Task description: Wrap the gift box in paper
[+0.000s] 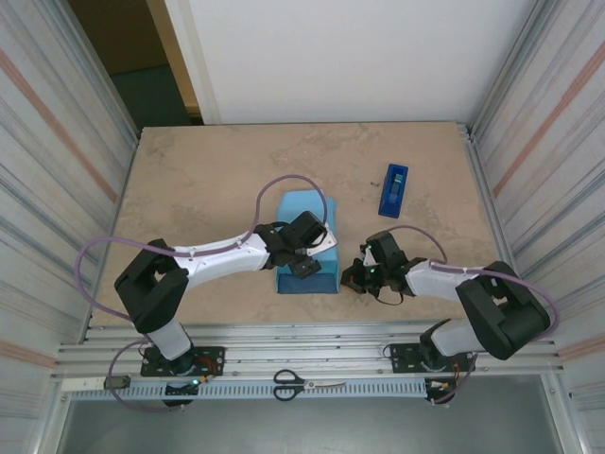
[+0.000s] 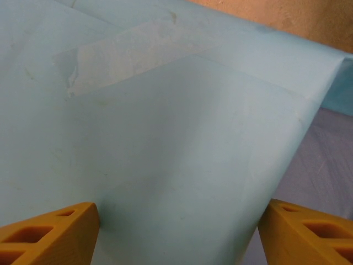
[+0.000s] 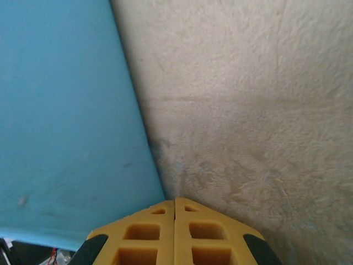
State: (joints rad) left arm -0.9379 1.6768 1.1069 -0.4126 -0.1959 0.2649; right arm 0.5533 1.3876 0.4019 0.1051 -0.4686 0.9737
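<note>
The paper (image 1: 302,204), sky-blue face out, lies folded into a parcel at the table's middle; the gift box is hidden under it. My left gripper (image 1: 307,260) hovers over the parcel, open. In the left wrist view its yellow fingers (image 2: 49,234) stand wide apart on either side of the paper (image 2: 165,138), which bears a strip of clear tape (image 2: 121,55). My right gripper (image 1: 354,276) sits low on the table just right of the parcel, shut. In the right wrist view its tips (image 3: 175,201) meet beside the paper's edge (image 3: 60,121), with nothing seen between them.
A dark-blue tape dispenser (image 1: 394,188) lies on the beige table (image 1: 189,189) at the back right. Scissors (image 1: 301,383) rest on the rail in front of the arm bases. Corrugated walls close in both sides.
</note>
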